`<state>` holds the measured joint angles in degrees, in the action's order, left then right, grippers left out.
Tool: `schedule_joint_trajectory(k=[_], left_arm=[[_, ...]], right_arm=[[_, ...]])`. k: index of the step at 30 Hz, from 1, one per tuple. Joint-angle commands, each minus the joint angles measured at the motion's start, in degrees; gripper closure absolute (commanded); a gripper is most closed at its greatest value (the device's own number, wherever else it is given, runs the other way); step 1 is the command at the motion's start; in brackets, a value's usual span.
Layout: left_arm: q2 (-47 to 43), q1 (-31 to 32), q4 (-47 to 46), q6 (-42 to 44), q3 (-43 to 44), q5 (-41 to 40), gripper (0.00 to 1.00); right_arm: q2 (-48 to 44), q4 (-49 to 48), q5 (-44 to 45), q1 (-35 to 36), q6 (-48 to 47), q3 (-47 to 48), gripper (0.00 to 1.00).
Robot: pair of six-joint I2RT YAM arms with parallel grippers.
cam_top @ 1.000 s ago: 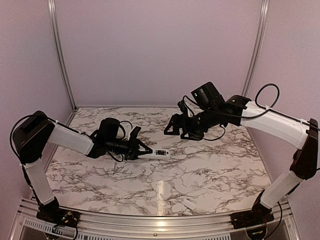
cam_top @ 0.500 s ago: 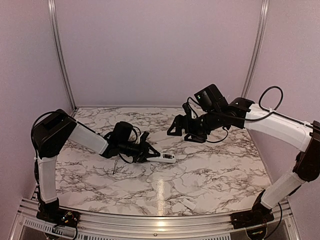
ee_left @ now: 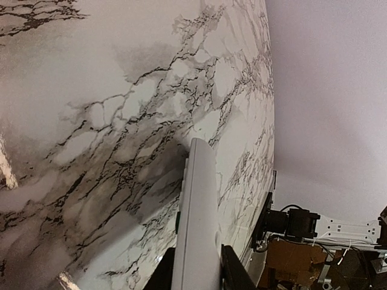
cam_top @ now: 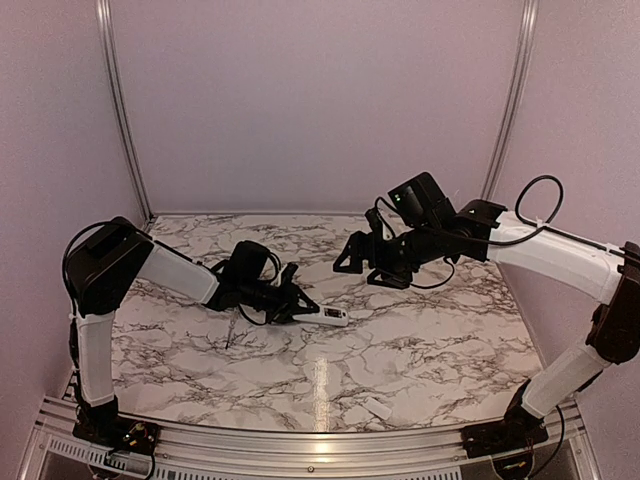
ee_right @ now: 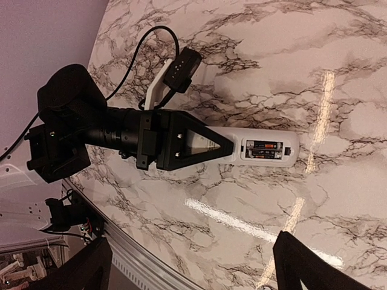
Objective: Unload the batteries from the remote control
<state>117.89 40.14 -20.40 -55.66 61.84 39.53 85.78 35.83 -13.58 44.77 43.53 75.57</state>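
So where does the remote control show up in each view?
Top external: just below centre, remote control jutting right from the left gripper.
Left wrist: bottom centre, edge-on between the fingers.
Right wrist: centre-right, open battery bay facing the camera.
Shared landmark: the left gripper clamping its end.

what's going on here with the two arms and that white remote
The left end effector is shut on one end of the remote control, holding it low near the marble table with its battery bay uncovered and facing up. The batteries sit in that bay; none is out yet. The right end effector hangs open above and behind the remote, touching nothing. A small white flat piece lies near the table's front edge.
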Motion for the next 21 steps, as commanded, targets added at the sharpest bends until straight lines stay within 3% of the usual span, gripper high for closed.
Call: schedule_joint_trajectory(k=[1,9,21], left_arm=[[2.02,0.29,6.60,3.26,2.14,-2.01,0.85],[1.59,0.29,13.90,7.18,4.60,-4.43,0.47],[0.23,0.29,24.99,11.26,7.31,-9.34,0.24]], right_arm=[[-0.54,-1.37,-0.20,-0.18,0.60,0.23,0.09],[-0.93,-1.56,-0.30,-0.21,0.91,-0.28,0.09],[-1.73,-1.65,0.00,-0.21,1.05,-0.95,0.09]])
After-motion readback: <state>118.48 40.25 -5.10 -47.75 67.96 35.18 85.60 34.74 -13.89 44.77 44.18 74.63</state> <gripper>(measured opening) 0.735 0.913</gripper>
